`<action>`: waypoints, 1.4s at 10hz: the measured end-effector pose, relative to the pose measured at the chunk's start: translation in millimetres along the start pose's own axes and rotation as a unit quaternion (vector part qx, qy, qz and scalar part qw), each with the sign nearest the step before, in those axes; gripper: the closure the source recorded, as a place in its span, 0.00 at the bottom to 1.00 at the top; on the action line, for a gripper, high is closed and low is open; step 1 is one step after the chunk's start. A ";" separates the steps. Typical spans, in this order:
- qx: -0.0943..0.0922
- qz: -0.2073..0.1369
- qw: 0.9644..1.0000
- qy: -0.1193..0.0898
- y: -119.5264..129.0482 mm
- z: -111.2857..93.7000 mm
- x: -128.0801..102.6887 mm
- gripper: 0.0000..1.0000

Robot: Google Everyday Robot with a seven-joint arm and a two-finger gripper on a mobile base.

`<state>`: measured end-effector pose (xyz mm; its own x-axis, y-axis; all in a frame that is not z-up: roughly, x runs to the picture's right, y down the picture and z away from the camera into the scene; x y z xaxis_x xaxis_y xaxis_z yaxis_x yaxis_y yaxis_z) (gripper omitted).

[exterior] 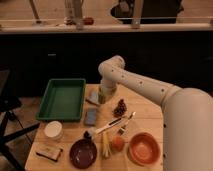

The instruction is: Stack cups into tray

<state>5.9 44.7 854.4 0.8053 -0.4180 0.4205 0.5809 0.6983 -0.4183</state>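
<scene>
The large green tray (62,99) lies at the table's back left. My gripper (104,95) hangs down from the white arm (135,82), just right of the tray and beside a blue-grey sponge (93,96). It is shut on the small green cup (103,96), which it holds low over the table. The fingers are mostly hidden by the wrist and the cup.
A second sponge (91,116) lies below the first. A white cup (53,130), a snack bar (49,151), a maroon bowl (83,152), an orange bowl (144,148), an orange fruit (117,143), a brush (107,127) and a dark pine cone (120,107) fill the front.
</scene>
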 end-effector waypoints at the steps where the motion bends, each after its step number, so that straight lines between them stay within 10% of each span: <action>1: 0.001 -0.010 1.000 0.000 -5.1 -2.8 -2.0 1.00; 14: -0.004 -0.152 0.988 -0.005 -68.5 -21.3 -69.2 1.00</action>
<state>-87.1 13.5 836.9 0.5928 -0.6011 0.5361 0.7961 0.5378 -0.2773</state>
